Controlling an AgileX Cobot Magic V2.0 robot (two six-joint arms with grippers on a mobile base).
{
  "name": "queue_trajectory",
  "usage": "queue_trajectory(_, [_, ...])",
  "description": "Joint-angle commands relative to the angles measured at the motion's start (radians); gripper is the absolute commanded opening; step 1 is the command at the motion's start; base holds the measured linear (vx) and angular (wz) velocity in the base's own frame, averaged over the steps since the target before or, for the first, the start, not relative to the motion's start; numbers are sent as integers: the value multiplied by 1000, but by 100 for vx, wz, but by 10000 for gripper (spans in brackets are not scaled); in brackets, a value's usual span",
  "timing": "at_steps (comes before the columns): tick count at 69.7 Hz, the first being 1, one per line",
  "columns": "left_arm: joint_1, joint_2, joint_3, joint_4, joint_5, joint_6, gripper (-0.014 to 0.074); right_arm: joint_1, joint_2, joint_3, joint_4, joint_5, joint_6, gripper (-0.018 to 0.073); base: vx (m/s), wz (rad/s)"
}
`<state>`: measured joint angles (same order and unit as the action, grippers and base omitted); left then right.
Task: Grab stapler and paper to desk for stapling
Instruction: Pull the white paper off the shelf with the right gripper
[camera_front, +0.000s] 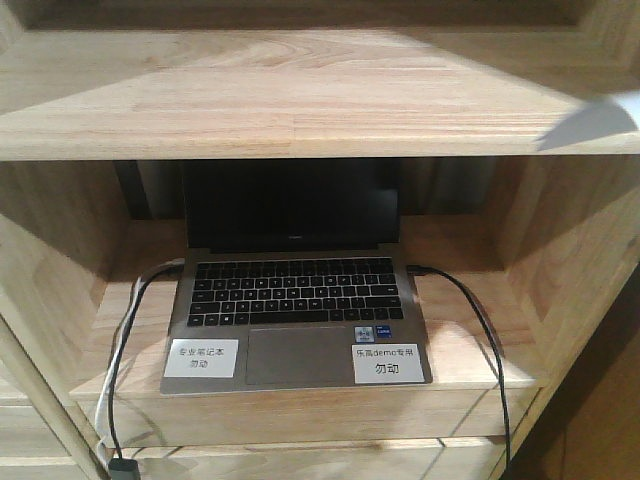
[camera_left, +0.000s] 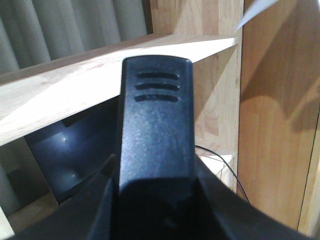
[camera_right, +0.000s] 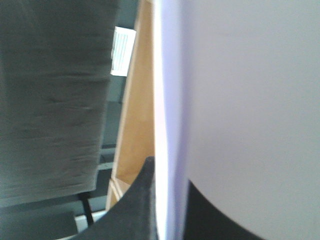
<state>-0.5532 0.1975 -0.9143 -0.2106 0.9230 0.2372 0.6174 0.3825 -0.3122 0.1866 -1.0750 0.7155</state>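
The black stapler fills the middle of the left wrist view, its end with three slots pointing up. My left gripper is shut on it, one dark finger on each side. The white paper stands edge-on in the right wrist view, and my right gripper is shut on its lower edge. A corner of the paper shows at the right edge of the front view and another corner of the paper at the top right of the left wrist view. The desk is out of view.
Straight ahead stands a light wood shelf unit with an open laptop in its bay. Two white labels lie on the palm rest. Cables run down both sides. A wooden side panel is close on the right.
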Motion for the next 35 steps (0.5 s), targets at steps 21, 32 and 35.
queue_trajectory(21, [-5,20,-24,-18,-118,-1,-6,-1,-15,-33,-13,-15,-15,-7,0,0])
queue_trajectory(32, [-5,20,-24,-18,-118,-1,-6,-1,-15,-33,-13,-15,-15,-7,0,0])
queue_trajectory(35, [-5,20,-24,-18,-118,-1,-6,-1,-15,-33,-13,-15,-15,-7,0,0])
